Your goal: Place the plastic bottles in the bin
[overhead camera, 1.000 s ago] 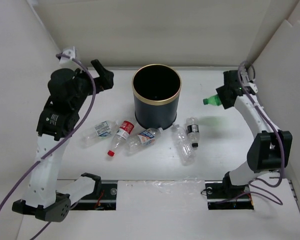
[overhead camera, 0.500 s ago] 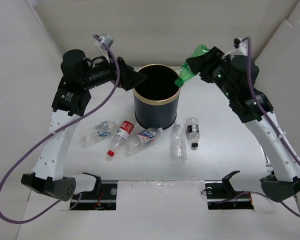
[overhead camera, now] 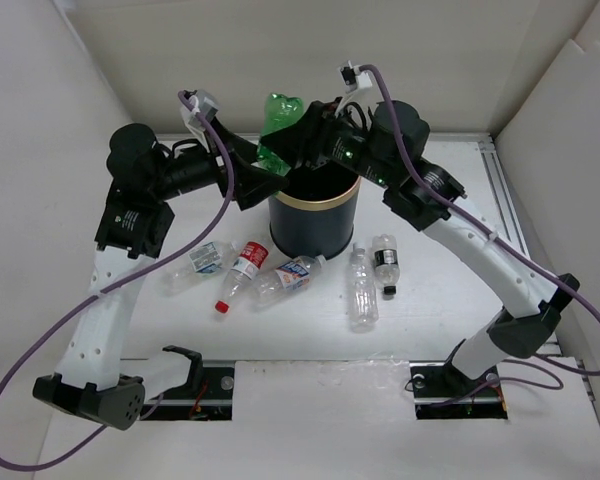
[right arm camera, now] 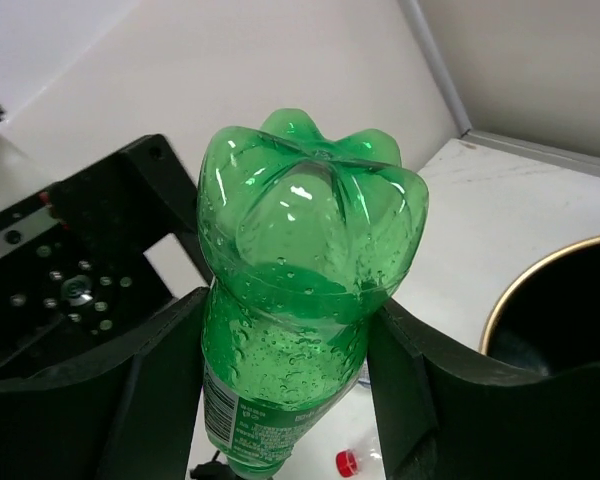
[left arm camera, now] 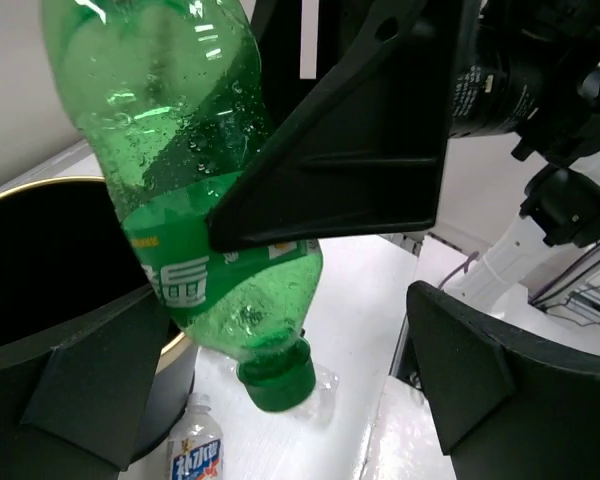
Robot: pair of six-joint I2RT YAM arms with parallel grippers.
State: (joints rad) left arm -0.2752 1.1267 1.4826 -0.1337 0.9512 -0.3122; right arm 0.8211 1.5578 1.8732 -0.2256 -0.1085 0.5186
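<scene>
My right gripper [overhead camera: 292, 140] is shut on the green bottle [overhead camera: 277, 128] and holds it cap down above the back-left rim of the black bin [overhead camera: 313, 222]. In the right wrist view the bottle's base [right arm camera: 310, 230] faces the camera between the fingers of that gripper [right arm camera: 285, 345]. My left gripper [overhead camera: 248, 176] is open and empty by the bin's left rim, facing the green bottle [left arm camera: 180, 200]. Its jaws stand wide apart [left arm camera: 280, 335]. Several bottles lie on the table in front of the bin: a blue-white one [overhead camera: 202, 262], a red-labelled one [overhead camera: 242, 268], another blue-white one [overhead camera: 290, 275].
Two more clear bottles [overhead camera: 360, 290] [overhead camera: 384, 262] lie at the bin's front right. The bin's gold rim shows in both wrist views [left arm camera: 10, 195] [right arm camera: 540, 268]. White walls enclose the table on three sides. Both grippers meet above the bin's left rim.
My right gripper has carried the green bottle leftward, from the table's right side to above the bin's back-left rim. My left gripper swung up to the bin's left rim.
</scene>
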